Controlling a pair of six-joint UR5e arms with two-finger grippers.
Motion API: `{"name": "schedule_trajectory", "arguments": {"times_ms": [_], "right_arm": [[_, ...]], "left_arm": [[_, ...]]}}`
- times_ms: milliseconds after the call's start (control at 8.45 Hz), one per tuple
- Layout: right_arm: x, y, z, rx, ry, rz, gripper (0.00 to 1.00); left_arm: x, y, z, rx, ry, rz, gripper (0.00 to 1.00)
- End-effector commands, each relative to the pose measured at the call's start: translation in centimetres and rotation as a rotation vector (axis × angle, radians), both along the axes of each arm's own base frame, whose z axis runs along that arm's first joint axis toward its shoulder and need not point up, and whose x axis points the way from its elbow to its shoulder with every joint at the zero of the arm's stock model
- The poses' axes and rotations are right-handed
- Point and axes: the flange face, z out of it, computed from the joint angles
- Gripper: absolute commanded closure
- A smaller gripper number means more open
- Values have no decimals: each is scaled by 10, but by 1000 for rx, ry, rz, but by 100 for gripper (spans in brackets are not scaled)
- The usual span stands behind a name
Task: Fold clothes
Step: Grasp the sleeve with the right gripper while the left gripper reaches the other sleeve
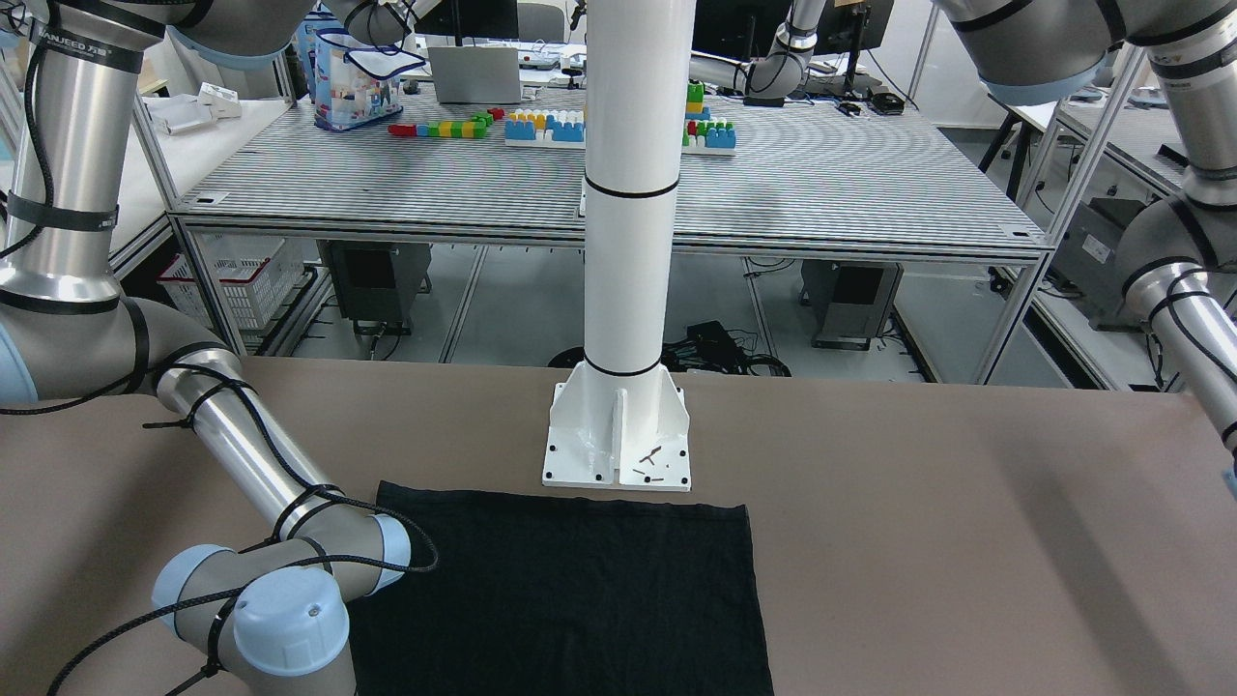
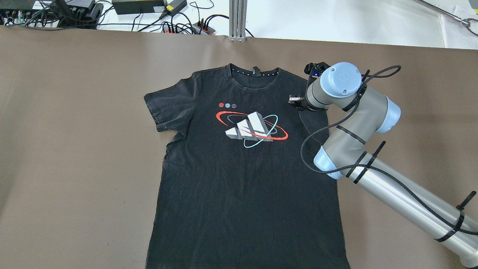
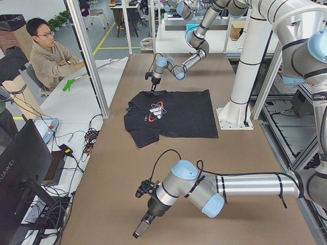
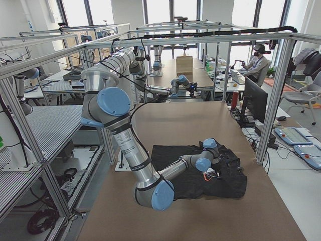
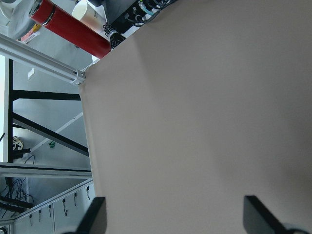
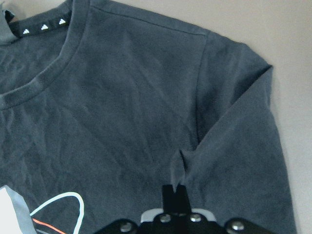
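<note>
We begin the fold with the black T-shirt point(image 2: 242, 186) flat, print up, mid-worktop point(image 2: 74, 149), right gripper point(image 2: 296, 101) closed, pinching its sleeve point(image 6: 243, 122) seam, left gripper point(image 5: 175, 219) spread open over bare worktop; next, seemingly, letting go of that sleeve, already folded inward.

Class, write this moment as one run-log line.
task: fold clothes | right gripper: shut on black T-shirt near sleeve seam | left gripper: open over table | T-shirt: flat, one sleeve folded in
</note>
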Motion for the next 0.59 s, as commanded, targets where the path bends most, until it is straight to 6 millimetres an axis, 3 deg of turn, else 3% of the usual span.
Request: {"name": "schedule_trajectory", "arguments": {"times_ms": [0, 118, 237, 355, 473], "right_arm": [[-16, 5, -5, 8, 6, 7, 79], [-18, 9, -5, 11, 3, 1, 3], [-21, 13, -10, 22, -6, -6, 5], [-21, 13, -8, 20, -4, -6, 5], [-21, 13, -8, 20, -3, -5, 5]], "left_arm": [[2, -1, -1, -2, 10, -11, 0], [5, -3, -3, -3, 16, -14, 0], [14, -6, -4, -5, 31, -16, 0], [38, -16, -15, -5, 73, -20, 0], [77, -36, -46, 25, 150, 28, 0]]}}
